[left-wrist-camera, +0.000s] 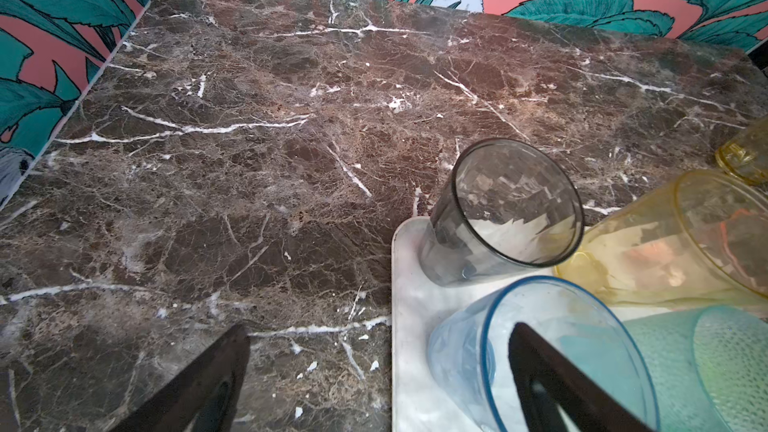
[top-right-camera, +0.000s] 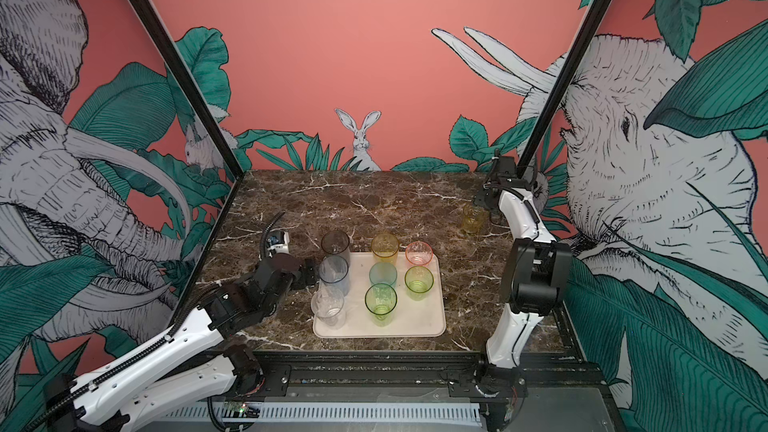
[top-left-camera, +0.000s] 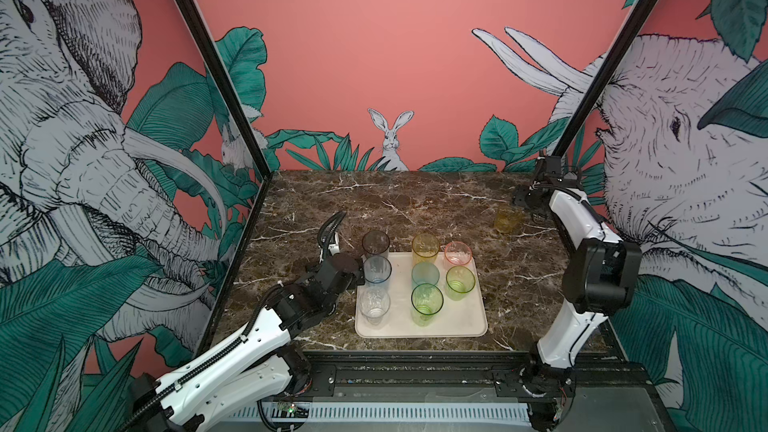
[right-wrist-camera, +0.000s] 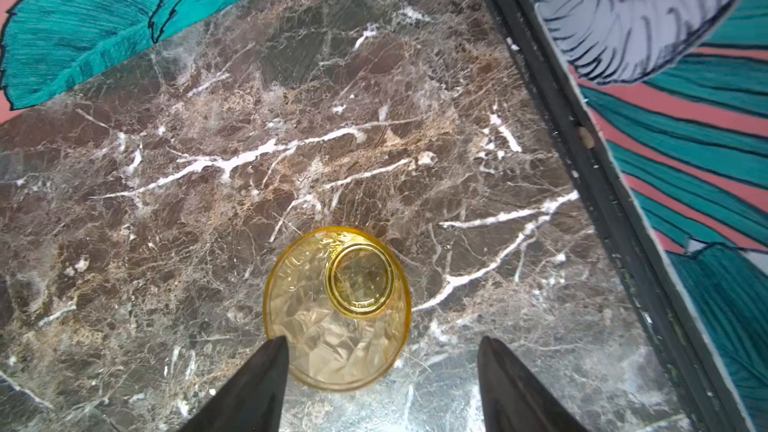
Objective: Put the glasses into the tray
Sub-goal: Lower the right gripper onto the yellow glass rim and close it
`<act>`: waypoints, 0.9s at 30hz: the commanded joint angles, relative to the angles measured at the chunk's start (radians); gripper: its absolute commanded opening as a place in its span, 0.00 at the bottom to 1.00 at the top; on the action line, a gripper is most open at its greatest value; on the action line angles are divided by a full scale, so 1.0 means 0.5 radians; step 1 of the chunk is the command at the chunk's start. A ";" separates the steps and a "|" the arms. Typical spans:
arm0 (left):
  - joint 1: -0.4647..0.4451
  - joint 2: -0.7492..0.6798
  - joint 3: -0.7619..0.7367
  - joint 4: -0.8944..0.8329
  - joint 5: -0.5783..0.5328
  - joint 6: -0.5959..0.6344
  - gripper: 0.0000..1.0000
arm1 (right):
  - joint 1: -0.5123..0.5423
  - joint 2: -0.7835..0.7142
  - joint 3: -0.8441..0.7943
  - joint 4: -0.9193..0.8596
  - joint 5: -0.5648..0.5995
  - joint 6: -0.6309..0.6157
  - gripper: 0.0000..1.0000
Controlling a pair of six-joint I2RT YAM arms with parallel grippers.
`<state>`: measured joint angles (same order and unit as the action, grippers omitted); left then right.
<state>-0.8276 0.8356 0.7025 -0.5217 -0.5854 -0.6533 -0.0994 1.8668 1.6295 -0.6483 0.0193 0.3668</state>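
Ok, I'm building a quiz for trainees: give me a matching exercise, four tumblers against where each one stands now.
Things:
1. smoky grey tumbler
2. short amber tumbler
3. pink tumbler
4. clear tumbler

Places:
A. tray, near left
B. tray, far right corner
C. marble table, off the tray
D. tray, far left corner

Pairs: 1-D, 2-C, 3-B, 4-A

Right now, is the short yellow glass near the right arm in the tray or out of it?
Out. The short yellow glass stands upright on the marble, well apart from the tray.
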 commanded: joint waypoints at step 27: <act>0.013 -0.007 0.087 -0.064 -0.054 0.037 0.98 | -0.060 0.344 0.134 -0.039 -0.196 0.074 0.54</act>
<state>-0.8276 0.8356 0.7197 -0.5308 -0.5922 -0.6353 -0.1253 2.0155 1.6974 -0.6716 -0.0963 0.3920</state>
